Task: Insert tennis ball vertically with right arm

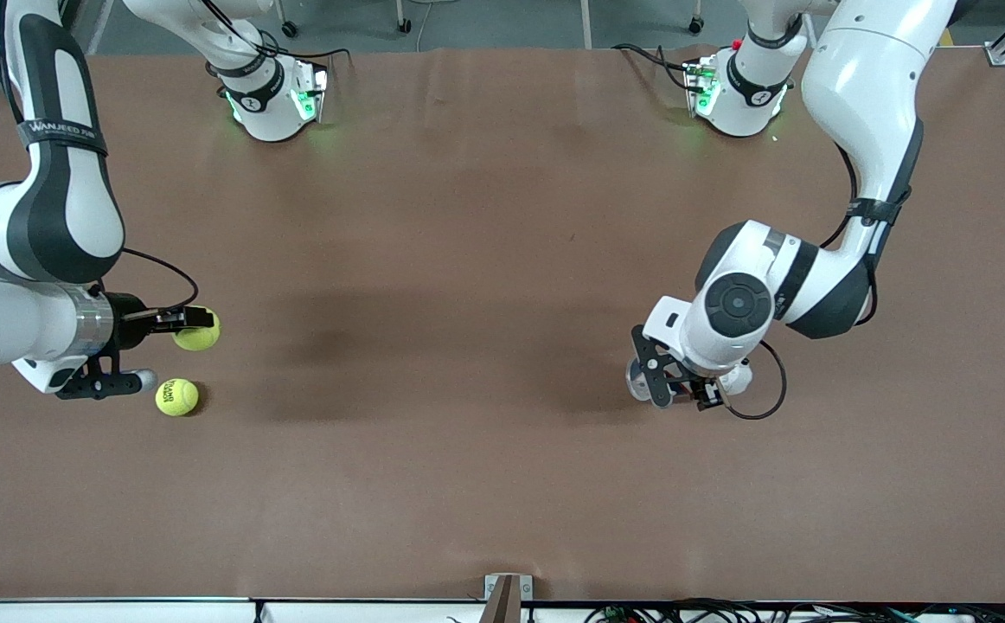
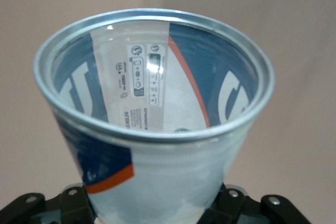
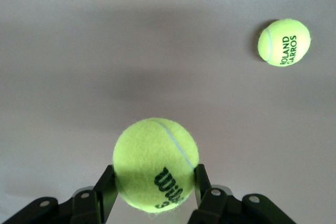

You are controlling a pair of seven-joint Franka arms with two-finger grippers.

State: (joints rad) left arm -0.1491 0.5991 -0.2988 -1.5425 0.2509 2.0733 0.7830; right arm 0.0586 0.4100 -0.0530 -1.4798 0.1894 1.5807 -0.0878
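My right gripper (image 1: 194, 324) is shut on a yellow-green tennis ball (image 1: 200, 333) and holds it above the table at the right arm's end. In the right wrist view the ball (image 3: 156, 163) with black lettering sits between the two black fingers (image 3: 106, 187). A second tennis ball (image 1: 177, 397) lies on the table nearer to the front camera; it also shows in the right wrist view (image 3: 284, 42). My left gripper (image 1: 667, 385) is shut on a clear tennis-ball can (image 1: 638, 382) with a blue, white and orange label. In the left wrist view the can (image 2: 157, 145) shows its open, empty mouth.
The brown table (image 1: 468, 260) spreads between the two arms. The arm bases (image 1: 273, 99) stand along its edge farthest from the front camera. A small bracket (image 1: 507, 597) sits at the table's edge nearest to that camera.
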